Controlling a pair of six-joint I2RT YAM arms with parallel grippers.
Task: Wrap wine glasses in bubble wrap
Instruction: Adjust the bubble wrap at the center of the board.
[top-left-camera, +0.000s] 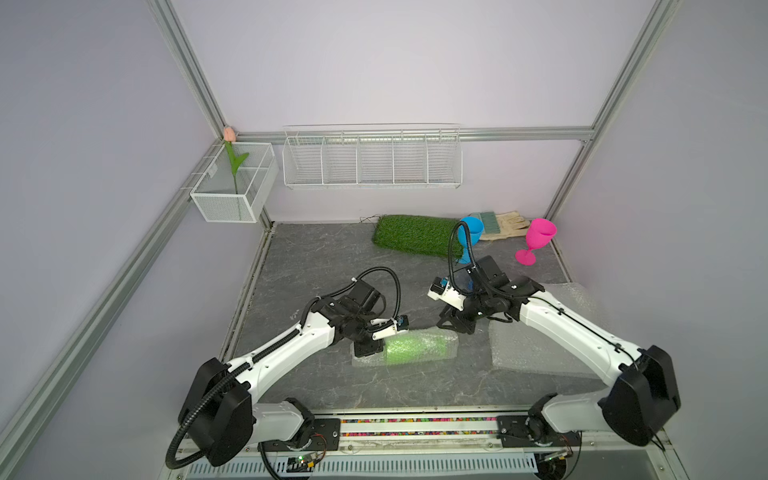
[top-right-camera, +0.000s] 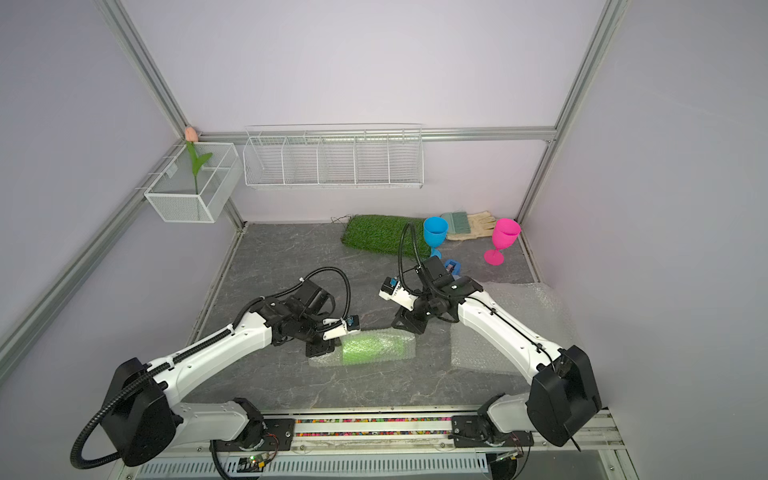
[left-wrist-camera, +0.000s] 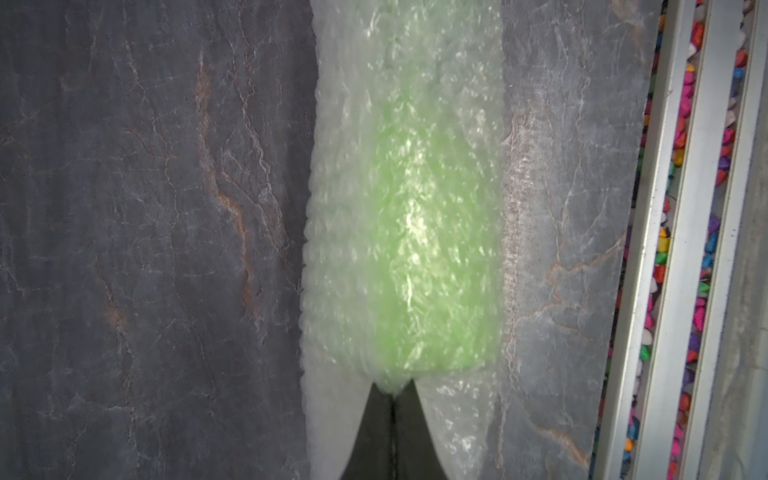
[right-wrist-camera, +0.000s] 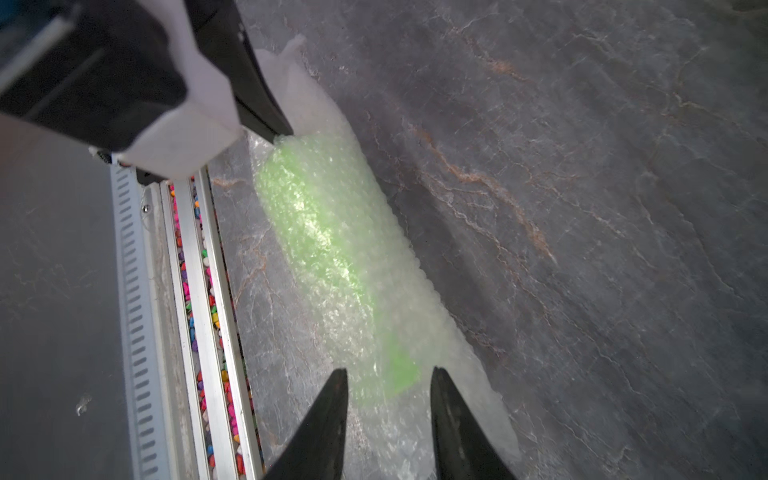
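Left gripper (left-wrist-camera: 392, 390): jaws pressed together, pinching a gathered tuft of the bubble wrap (left-wrist-camera: 332, 249) at one end of the roll.
Right gripper (right-wrist-camera: 388, 374): jaws spread, at the opposite end of the roll. No grip shows, and I cannot tell whether the tips touch the film.
Lime green goblet (top-left-camera: 409, 351): on its side inside the wrap, between the two grippers, near the front of the table (top-left-camera: 311, 266).
Step, by my reading: the first glass is rolled and its ends are being closed. No fastening is visible on the seam.
Risk, unrolling: only one end is pinched, so the springy film may open again.
Risk, pulling: the pinch holds film, not glass, so a tug could slide the sleeve off the goblet or tear it.
Risk, rolling: the round bundle could roll toward the front rail (left-wrist-camera: 681, 166).
Around: spare sheets (top-left-camera: 523, 353) lie just beside the roll. The blue goblet (top-left-camera: 471, 228) and pink goblet (top-left-camera: 538, 237) stand bare at the back, near the grass mat (top-left-camera: 415, 235) and glove (top-left-camera: 505, 224).
In the way: the right arm lies over the spare sheets, and the tape dispenser (top-right-camera: 452, 266) sits close behind its wrist.
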